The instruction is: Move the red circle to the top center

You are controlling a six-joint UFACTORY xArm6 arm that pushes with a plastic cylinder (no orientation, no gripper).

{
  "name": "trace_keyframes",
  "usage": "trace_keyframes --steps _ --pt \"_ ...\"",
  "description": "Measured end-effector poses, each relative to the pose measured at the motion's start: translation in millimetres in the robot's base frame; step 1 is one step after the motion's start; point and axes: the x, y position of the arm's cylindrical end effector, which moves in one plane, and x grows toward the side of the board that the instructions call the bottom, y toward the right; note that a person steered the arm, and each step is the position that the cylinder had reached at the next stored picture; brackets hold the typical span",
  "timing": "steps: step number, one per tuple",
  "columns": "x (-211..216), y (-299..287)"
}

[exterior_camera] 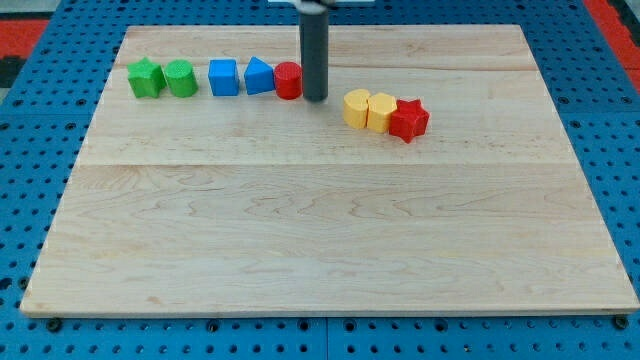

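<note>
The red circle [288,80] lies on the wooden board [330,240] near the view's top, a little left of centre. My tip [315,99] stands right beside it on its right side, touching or almost touching it. The rod rises straight to the view's top and hides the circle's right edge.
Left of the red circle in a row: a blue block [260,76], a blue cube [223,77], a green round block [181,78], a green star [146,78]. To the right: a yellow heart-like block [382,111], a yellow block, a red star [408,120].
</note>
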Motion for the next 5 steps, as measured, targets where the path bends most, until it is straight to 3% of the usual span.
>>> trace_keyframes --steps 1,3,5 --pt "-9 -67" --pt "-65 -35" --pt "-89 10"
